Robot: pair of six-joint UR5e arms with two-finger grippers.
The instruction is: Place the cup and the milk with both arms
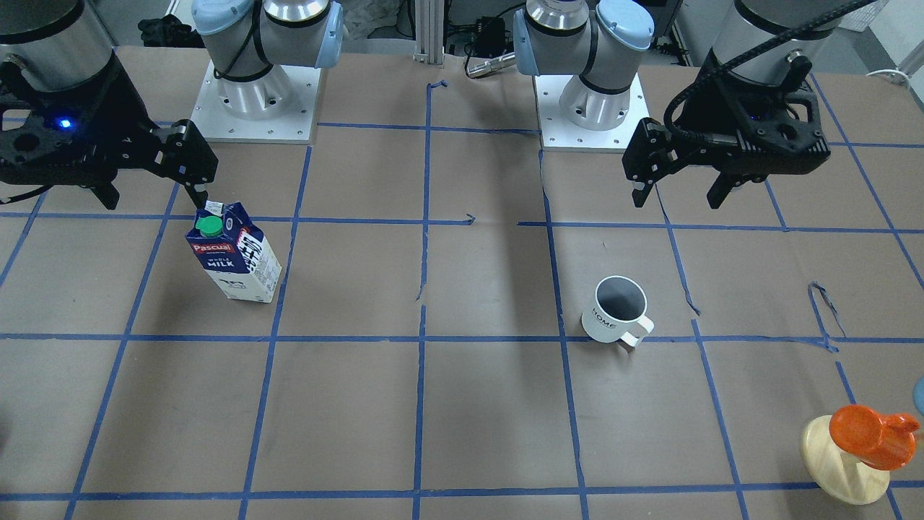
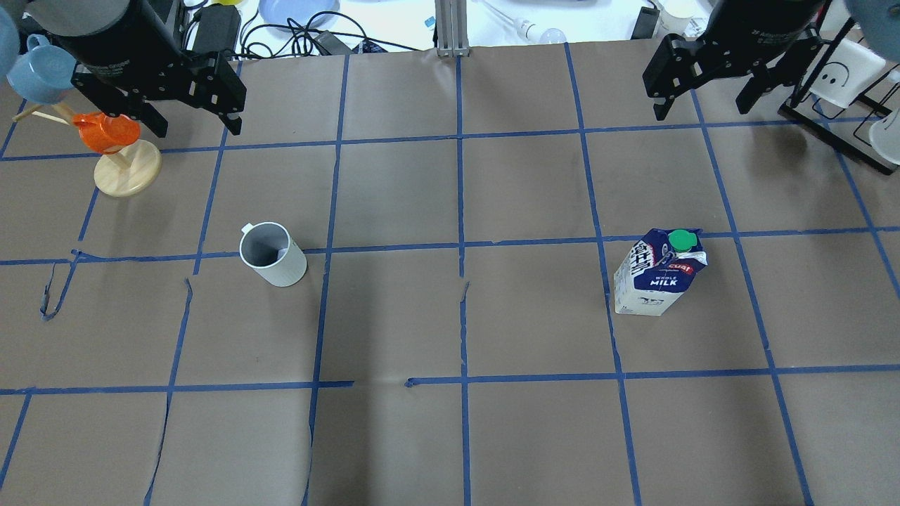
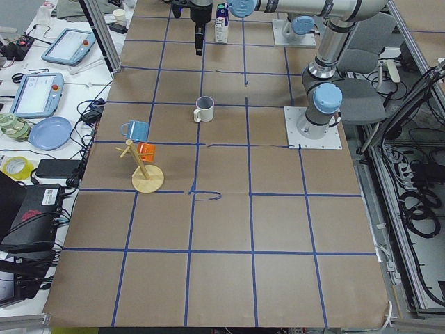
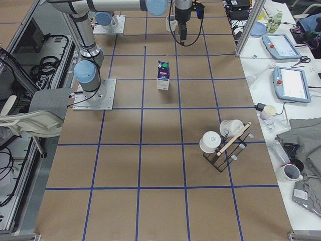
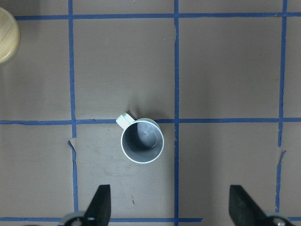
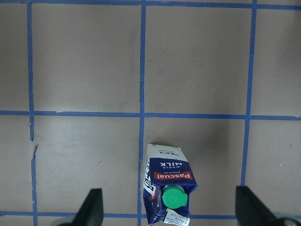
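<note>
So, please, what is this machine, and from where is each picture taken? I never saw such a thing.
It is a two-armed robot at a table. Each arm ends in a black two-finger pincer; the left pincer and the right pincer are both open and empty. Two pictures look down from front and behind, two from the table's ends, two from cameras on the wrists. A white cup and a milk carton stand upright on the table, apart, untouched.
</note>
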